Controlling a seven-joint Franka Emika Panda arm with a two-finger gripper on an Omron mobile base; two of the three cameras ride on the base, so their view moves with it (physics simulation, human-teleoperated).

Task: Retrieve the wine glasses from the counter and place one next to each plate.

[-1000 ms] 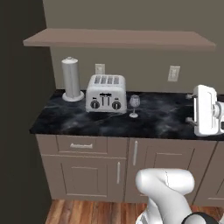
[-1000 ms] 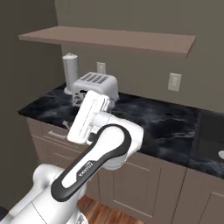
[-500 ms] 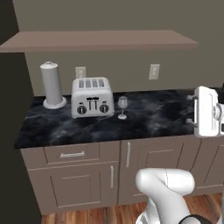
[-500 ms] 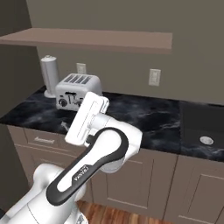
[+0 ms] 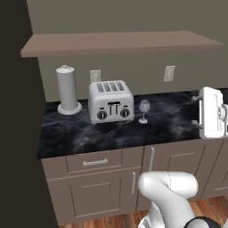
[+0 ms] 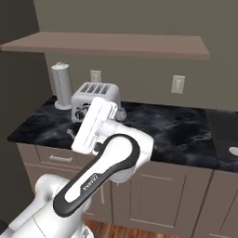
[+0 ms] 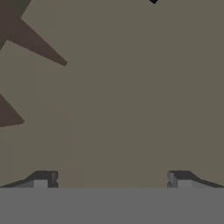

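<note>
Left base view, read from left to right. A tall grey paper-towel cylinder [image 5: 67,90] stands at about 10 o'clock from the centre of the counter [image 5: 89,136], a black, white-veined worktop over brown cabinet doors and a drawer [image 5: 95,162] with silver handles. Just to the right of the cylinder sits a silver four-slot toaster [image 5: 110,101], with a wall socket [image 5: 95,76] behind it at 11 o'clock. A single wine glass [image 5: 144,110] stands upright on its foot just beside the toaster, at the toaster's 3 o'clock, apart from it and much shorter. A second wall socket [image 5: 168,73] lies at 1 o'clock from the glass. A long brown shelf [image 5: 120,42] runs across the wall above all of these. At the right edge, at 3 o'clock, part of the white arm's hand [image 5: 210,113] hangs over the counter, well apart from the glass.

Right base view. The cylinder, toaster [image 6: 88,97] and sockets appear in the same order; the arm crosses in front of the toaster's right side, so the glass is probably hidden behind it.

Hand view. The gripper [image 7: 111,179] faces a plain grey-brown surface, with brown shapes at 9 to 11 o'clock. Its two dark fingertips [image 7: 43,178] stand wide apart, with nothing between them.
</note>
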